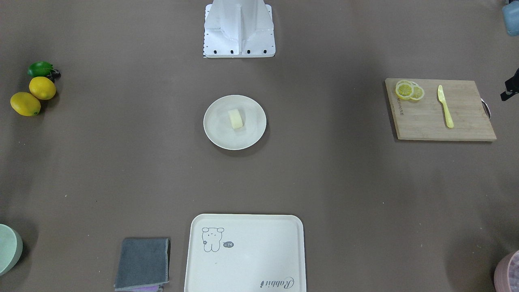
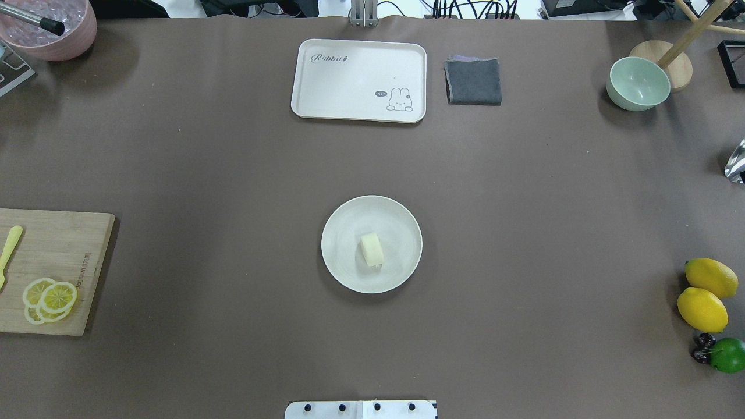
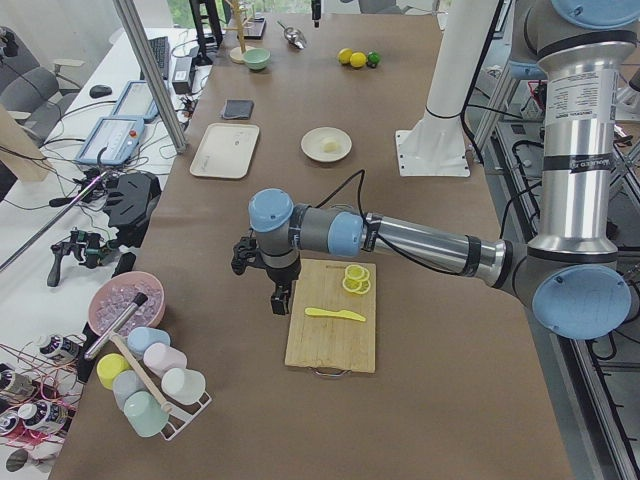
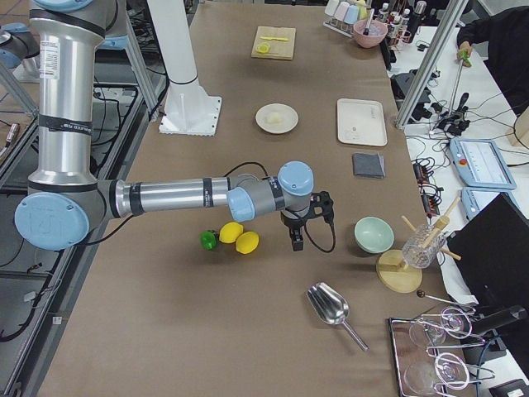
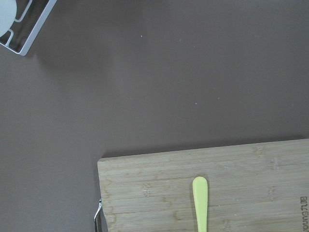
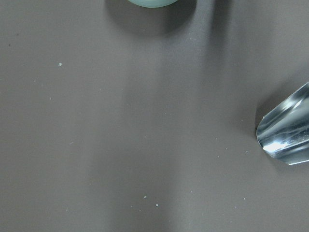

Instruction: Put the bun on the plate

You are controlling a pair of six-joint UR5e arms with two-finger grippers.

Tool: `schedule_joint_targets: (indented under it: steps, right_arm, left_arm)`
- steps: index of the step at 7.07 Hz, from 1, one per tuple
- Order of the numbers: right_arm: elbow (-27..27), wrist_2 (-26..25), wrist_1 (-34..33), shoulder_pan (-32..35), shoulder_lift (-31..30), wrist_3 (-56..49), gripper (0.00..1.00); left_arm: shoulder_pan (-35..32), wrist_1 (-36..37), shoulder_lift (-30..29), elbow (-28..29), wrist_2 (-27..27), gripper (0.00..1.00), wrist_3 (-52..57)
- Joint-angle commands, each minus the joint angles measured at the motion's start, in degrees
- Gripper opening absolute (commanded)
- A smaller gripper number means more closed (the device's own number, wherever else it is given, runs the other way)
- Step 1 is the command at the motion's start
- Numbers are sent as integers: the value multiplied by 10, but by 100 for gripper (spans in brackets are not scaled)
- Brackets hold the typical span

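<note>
From across the desk (image 1: 121, 170) we see one small pale cream-yellow bun (image 1: 235, 119) lying near the middle of one round cream-white plate (image 1: 217, 134). The bun's long axis runs from the robot's side to the operators' side, with the operators' end swung slightly toward the robot's left. We count two whole yellow lemons (image 1: 42, 88), one green lime (image 1: 40, 69) and one wooden cutting board (image 1: 462, 121). The board carries what look to us like four thin lemon slices (image 1: 405, 90) and one yellow plastic knife (image 1: 446, 108).

From overhead the bun (image 2: 372, 249) lies along the same line on the plate (image 2: 340, 262). We add one rectangular cream tray (image 2: 349, 81), one folded grey cloth (image 2: 473, 81) and one pale green bowl (image 2: 638, 84).

From the left end, the near left arm (image 3: 420, 240) hangs over the desk at the cutting board's edge. We cannot tell how its jaws stand.

From the right end, the near right arm (image 4: 173, 197) reaches out between the lemons and the bowl. We cannot tell how its jaws stand either.

The left wrist view shows a corner of the board and the knife's handle end. The right wrist view shows bare desk, the bowl's edge and one shiny metal scoop (image 6: 287, 130).
</note>
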Motion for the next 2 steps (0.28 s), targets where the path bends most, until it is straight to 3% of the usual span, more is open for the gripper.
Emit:
schedule_joint_targets:
  steps: [1, 2]
  right_arm:
    - [-2, -1, -4, 0, 3, 0, 100]
    - [-1, -2, -6, 5, 5, 1, 100]
  left_arm:
    - [2, -1, -6, 6, 0, 98, 0]
    - [2, -6, -6, 11, 0, 98, 0]
